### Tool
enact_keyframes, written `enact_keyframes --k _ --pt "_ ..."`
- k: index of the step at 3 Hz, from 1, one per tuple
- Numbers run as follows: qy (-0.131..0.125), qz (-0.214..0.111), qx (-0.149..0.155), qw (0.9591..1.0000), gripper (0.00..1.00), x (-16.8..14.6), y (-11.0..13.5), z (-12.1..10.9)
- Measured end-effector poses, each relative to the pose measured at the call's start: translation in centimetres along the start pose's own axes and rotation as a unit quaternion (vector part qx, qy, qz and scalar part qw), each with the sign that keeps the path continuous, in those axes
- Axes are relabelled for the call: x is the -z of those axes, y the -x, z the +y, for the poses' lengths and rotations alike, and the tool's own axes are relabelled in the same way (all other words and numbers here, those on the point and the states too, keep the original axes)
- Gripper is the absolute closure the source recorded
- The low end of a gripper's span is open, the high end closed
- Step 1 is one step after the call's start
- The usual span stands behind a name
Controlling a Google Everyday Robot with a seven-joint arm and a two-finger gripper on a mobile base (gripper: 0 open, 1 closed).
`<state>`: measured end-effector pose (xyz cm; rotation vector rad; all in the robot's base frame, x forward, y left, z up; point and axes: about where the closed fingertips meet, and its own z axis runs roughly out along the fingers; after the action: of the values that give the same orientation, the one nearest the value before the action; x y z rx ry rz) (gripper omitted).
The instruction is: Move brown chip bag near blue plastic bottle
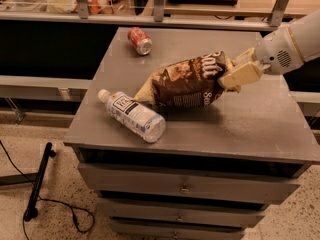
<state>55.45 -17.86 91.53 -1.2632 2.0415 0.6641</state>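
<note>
The brown chip bag (187,81) lies just behind and to the right of the blue plastic bottle (132,115), its tan tip just beside it; farther right of the bottle, the gripper (234,76) is opening around the bag's far end; 1 red can (140,40) lies well behind the bottle.

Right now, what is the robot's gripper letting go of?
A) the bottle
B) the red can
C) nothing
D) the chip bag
D: the gripper is opening around the right end of the chip bag, while the bottle and the can lie away from the gripper.
</note>
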Motion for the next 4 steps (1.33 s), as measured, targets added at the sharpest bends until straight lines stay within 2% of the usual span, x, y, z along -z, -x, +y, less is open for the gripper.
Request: enact_keyframes --k 2,3,4 --pt "-0.042 0.013 -0.018 0.9989 0.12 0.7 -0.7 -0.3" --pt "-0.057 0.013 -0.021 0.9980 0.00 1.3 -0.9 -0.8" --pt "-0.081 0.000 -0.029 0.9963 0.00 2.7 -1.0 -1.7"
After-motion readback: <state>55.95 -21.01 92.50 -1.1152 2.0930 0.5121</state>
